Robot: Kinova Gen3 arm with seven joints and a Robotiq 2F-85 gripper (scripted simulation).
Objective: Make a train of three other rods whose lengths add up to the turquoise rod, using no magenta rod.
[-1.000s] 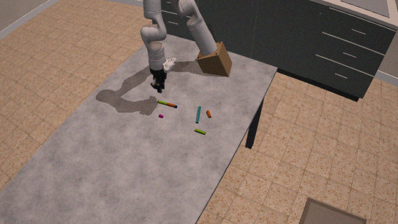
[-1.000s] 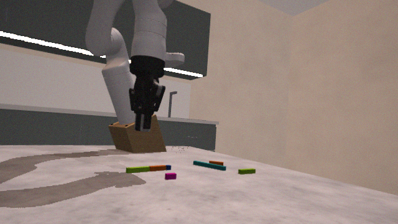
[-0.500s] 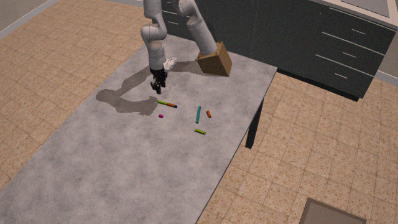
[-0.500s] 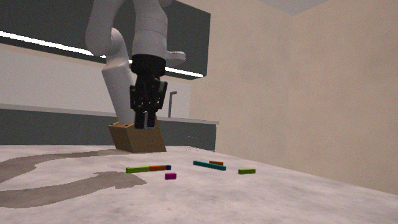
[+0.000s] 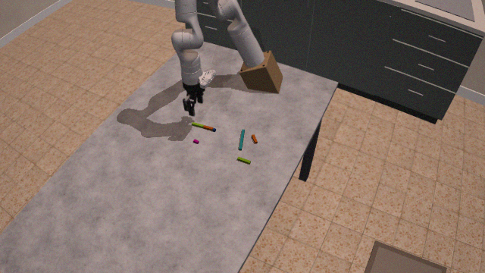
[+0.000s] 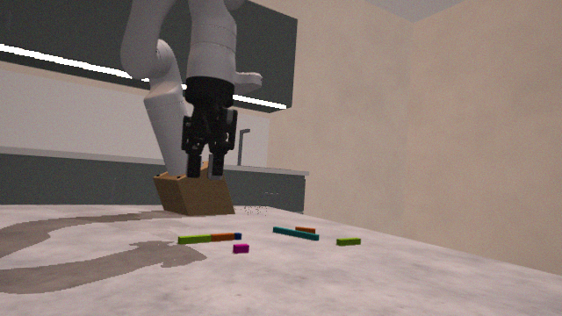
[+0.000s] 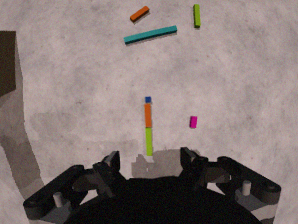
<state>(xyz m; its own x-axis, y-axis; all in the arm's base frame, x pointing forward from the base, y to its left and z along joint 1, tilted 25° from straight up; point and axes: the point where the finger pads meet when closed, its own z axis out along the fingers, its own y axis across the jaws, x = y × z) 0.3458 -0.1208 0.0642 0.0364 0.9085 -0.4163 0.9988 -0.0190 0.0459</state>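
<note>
Magenta rod (image 5: 195, 141) beside train (image 5: 204, 127)

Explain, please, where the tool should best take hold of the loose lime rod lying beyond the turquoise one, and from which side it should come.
Probably at the middle of the lime rod, from straight above, fingers across its narrow width. It lies flat on the table with open space on both long sides; the turquoise rod lies apart. The tool is open and holds nothing.
</note>
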